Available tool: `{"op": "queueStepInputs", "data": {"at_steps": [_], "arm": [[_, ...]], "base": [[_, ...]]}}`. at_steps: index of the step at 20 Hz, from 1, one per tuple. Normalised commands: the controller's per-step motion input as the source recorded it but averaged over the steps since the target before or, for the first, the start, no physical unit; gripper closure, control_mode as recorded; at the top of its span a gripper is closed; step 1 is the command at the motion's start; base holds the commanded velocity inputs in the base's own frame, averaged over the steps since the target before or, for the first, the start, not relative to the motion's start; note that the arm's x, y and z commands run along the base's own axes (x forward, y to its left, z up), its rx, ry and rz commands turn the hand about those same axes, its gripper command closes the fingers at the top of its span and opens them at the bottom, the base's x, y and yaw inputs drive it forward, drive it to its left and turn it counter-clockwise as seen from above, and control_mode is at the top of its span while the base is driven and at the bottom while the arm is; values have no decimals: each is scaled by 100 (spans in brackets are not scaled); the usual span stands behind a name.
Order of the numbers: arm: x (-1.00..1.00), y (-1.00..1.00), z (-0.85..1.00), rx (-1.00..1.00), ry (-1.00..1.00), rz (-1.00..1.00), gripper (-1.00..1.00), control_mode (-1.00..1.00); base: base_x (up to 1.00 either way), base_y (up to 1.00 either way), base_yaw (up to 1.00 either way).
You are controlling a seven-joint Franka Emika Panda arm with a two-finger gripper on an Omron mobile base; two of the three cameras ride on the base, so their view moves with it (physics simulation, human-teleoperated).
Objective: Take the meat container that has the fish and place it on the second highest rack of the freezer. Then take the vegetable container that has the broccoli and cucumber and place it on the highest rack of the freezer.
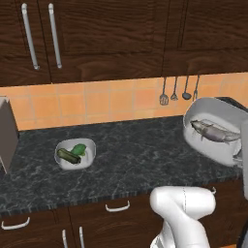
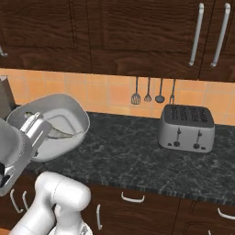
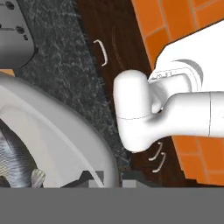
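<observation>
The meat container (image 1: 213, 138) hangs tilted above the counter's right end, its open side facing the camera, with the silvery-brown fish (image 1: 213, 131) lying inside. My gripper (image 1: 238, 158) is shut on its rim. From the right base view the same bowl (image 2: 62, 114) and fish (image 2: 55, 132) sit at the left, with the gripper (image 2: 37, 128) clamped on the near rim. The hand view shows the bowl's rim (image 3: 61, 131), part of the fish (image 3: 13, 157) and the gripper (image 3: 109, 177). The vegetable container (image 1: 75, 153) rests on the counter at left, holding the cucumber (image 1: 69, 156) and broccoli (image 1: 80, 148). The freezer is out of view.
The dark marble counter (image 1: 140, 155) runs under brown wall cabinets. A grey toaster (image 2: 186, 128) stands at the right. Utensils (image 1: 179, 89) hang on the orange tiled wall. A grey slab (image 1: 7, 133) stands at the counter's left end. Drawers with curved handles lie below.
</observation>
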Motion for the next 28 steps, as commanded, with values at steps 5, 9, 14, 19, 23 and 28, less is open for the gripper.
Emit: {"op": "queueStepInputs", "data": {"at_steps": [5,9,14,19,23,28], "arm": [[-19,0,0,0,-16,-4,100,100],[0,0,0,0,0,0,100,100],[0,0,0,0,0,0,100,100],[0,0,0,0,0,0,100,100],[0,0,0,0,0,0,100,100],[0,0,0,0,0,0,100,100]], "base": [[-54,0,-14],[-100,-1,-30],[-92,-11,-46],[-63,-24,-66],[-46,-24,-74],[-6,-21,-82]]}}
